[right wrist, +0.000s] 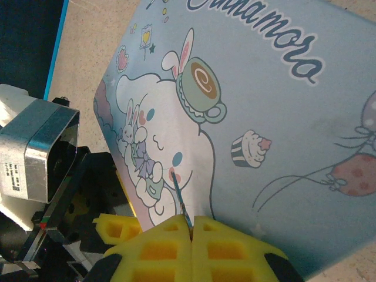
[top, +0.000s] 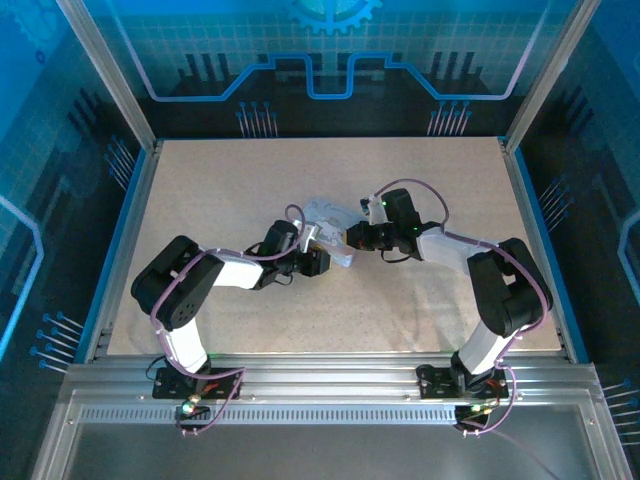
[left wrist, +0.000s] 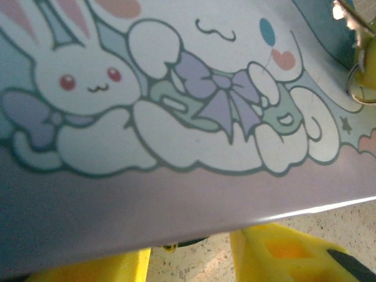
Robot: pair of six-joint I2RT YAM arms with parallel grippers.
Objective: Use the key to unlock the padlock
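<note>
Both arms reach a tin (top: 325,212). Right end effector (right wrist: 191,226) is pressed together, a blue sliver (right wrist: 179,197) at its seam. Left end effector (left wrist: 189,258): partly open.

There are two robot arms, the left arm (top: 195,290) and the right arm (top: 500,290). There are two grippers, the left gripper (left wrist: 189,258) and the right gripper (right wrist: 192,226). Each has two yellow fingers (right wrist: 158,247), four in all. There is one printed tin (right wrist: 282,117), one key (left wrist: 348,16), one metal ring (left wrist: 357,88) and one speckled table top (top: 200,190). The tin's print, in the right wrist view, has one cupcake (right wrist: 249,147) and one teacup (right wrist: 202,88).
</note>
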